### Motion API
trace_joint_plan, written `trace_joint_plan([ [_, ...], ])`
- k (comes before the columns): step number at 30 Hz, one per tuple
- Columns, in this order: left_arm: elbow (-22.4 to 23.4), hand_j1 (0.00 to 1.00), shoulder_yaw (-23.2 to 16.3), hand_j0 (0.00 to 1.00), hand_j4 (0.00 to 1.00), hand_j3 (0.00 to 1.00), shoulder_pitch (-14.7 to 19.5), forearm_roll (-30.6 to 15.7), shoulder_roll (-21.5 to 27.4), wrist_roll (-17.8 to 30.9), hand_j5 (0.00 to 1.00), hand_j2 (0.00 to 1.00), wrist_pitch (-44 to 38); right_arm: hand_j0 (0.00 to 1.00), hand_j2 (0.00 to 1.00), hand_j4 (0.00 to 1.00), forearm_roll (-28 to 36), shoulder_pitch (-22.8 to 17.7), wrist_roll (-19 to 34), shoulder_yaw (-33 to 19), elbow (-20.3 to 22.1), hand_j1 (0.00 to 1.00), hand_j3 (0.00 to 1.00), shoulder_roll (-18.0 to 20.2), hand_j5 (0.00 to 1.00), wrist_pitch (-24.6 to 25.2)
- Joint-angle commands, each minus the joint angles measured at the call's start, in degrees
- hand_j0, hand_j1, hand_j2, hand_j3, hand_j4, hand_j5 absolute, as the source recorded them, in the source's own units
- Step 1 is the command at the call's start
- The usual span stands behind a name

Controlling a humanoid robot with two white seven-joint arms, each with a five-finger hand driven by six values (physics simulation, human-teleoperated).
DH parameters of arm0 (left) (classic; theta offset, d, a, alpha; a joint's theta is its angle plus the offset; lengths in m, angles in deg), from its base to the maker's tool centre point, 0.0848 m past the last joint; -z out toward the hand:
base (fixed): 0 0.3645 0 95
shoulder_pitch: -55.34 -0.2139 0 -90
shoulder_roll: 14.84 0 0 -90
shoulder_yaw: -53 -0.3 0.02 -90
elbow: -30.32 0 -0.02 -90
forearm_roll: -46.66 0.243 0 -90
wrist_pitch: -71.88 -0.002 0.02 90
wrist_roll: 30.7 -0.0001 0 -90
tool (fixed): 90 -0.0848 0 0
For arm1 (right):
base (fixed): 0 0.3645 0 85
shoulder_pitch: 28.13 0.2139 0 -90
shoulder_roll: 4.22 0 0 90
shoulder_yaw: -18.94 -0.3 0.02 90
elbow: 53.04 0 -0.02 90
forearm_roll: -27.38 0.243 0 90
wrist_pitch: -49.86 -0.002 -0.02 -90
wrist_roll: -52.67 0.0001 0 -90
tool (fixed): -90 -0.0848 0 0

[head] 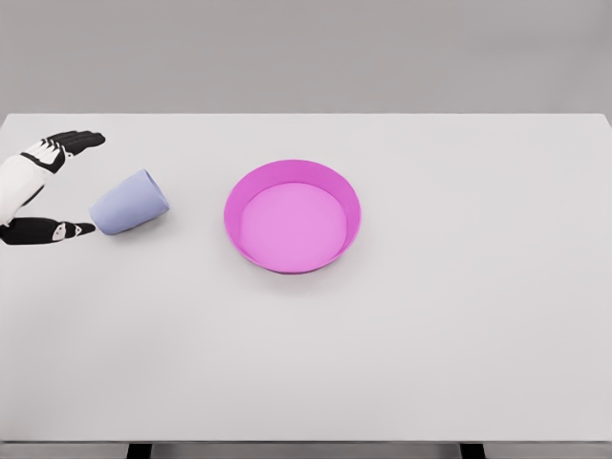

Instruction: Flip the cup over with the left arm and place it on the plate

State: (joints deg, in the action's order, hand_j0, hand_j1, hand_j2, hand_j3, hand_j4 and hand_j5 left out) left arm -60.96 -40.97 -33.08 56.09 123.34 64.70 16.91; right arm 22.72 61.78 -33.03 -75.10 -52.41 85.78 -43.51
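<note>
One pale blue cup (130,202) on the worktop (430,325), just the one. One magenta plate (293,216), also alone. One robot hand (43,186) in view, the left. That's the count: one of each.

- The left hand (43,186) is the only part of the robot in view.
- Its palm and back are cased in smooth white shells.
- The fingers (81,141) are glossy black, slim and jointed.
- The thumb (53,230) is black as well, with small white marks near its tip.
- Black gaps show between the white panels near the knuckles.
</note>
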Motion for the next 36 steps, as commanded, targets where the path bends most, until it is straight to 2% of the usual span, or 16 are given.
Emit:
trace_joint_plan([
  [1, 0.0, 1.0, 0.0, 1.0, 1.0, 1.0, 0.0, -0.4, 0.1, 0.0, 1.0, 1.0, 0.0, 1.0, 1.0, 1.0, 0.0, 0.0, 0.0, -0.3, 0.1, 1.0, 1.0, 0.0, 1.0, 0.0],
  [12, 0.6, 1.0, 0.6, 1.0, 1.0, 1.0, -1.1, 0.4, 0.4, 0.0, 1.0, 1.0, 0.0, 1.0, 1.0, 1.0, 0.1, -0.4, 0.0, 0.0, -0.2, 1.0, 1.0, 0.0, 1.0, 0.0],
  [14, 2.7, 1.0, 1.2, 1.0, 1.0, 1.0, -0.8, 0.5, 0.6, 0.1, 1.0, 1.0, 0.0, 1.0, 1.0, 1.0, 0.1, -0.4, 0.1, 0.0, -0.2, 1.0, 1.0, 0.0, 1.0, 0.1],
  [16, 2.9, 1.0, 1.9, 1.0, 1.0, 1.0, -0.4, 1.1, 0.5, 2.8, 1.0, 1.0, 0.0, 1.0, 1.0, 1.0, 0.1, -0.4, 0.0, 0.0, -0.2, 1.0, 1.0, 0.0, 1.0, 0.1],
  [20, 2.7, 1.0, 2.9, 1.0, 1.0, 1.0, -0.5, 1.0, 0.2, 2.8, 1.0, 1.0, 0.0, 1.0, 1.0, 1.0, 0.1, -0.4, 0.0, 0.0, -0.2, 1.0, 1.0, 0.0, 1.0, 0.0],
  [22, 2.7, 1.0, 2.7, 1.0, 1.0, 1.0, -2.6, -0.1, -0.7, 2.4, 1.0, 1.0, 0.0, 1.0, 1.0, 1.0, 0.1, -0.4, 0.1, 0.0, -0.2, 1.0, 1.0, 0.0, 1.0, 0.1],
  [27, 2.9, 1.0, 3.0, 1.0, 1.0, 1.0, -3.9, -1.2, -1.7, 2.5, 1.0, 1.0, 0.0, 1.0, 1.0, 1.0, 0.1, -0.4, 0.0, 0.0, -0.2, 1.0, 1.0, 0.0, 1.0, 0.0],
  [29, 2.1, 1.0, 2.9, 1.0, 1.0, 1.0, -6.9, -6.4, -0.8, 2.3, 1.0, 1.0, 0.0, 1.0, 1.0, 1.0, 0.1, -0.4, 0.0, 0.0, -0.2, 1.0, 1.0, 0.0, 1.0, 0.1],
  [32, 2.0, 1.0, 1.8, 1.0, 1.0, 1.0, -7.1, -6.7, -0.5, 2.4, 1.0, 1.0, 0.0, 1.0, 1.0, 1.0, 0.1, -0.4, 0.0, 0.0, -0.2, 1.0, 1.0, 0.0, 1.0, 0.1],
  [33, 2.2, 1.0, 0.7, 1.0, 1.0, 1.0, -6.6, -6.7, -0.3, 2.4, 1.0, 1.0, 0.0, 1.0, 1.0, 1.0, 0.1, -0.4, 0.0, 0.0, -0.2, 1.0, 1.0, 0.0, 1.0, 0.1],
  [34, 2.7, 1.0, -1.2, 1.0, 1.0, 1.0, -4.3, -6.6, 2.9, 2.5, 1.0, 1.0, 0.0, 1.0, 1.0, 1.0, 0.1, -0.4, 0.0, 0.0, -0.2, 1.0, 1.0, 0.0, 1.0, 0.1],
  [36, 5.1, 1.0, -6.7, 1.0, 1.0, 1.0, 0.5, -6.9, 3.9, 2.5, 1.0, 1.0, 0.0, 1.0, 1.0, 1.0, 0.1, -0.4, 0.0, 0.0, -0.2, 1.0, 1.0, 0.0, 1.0, 0.0],
])
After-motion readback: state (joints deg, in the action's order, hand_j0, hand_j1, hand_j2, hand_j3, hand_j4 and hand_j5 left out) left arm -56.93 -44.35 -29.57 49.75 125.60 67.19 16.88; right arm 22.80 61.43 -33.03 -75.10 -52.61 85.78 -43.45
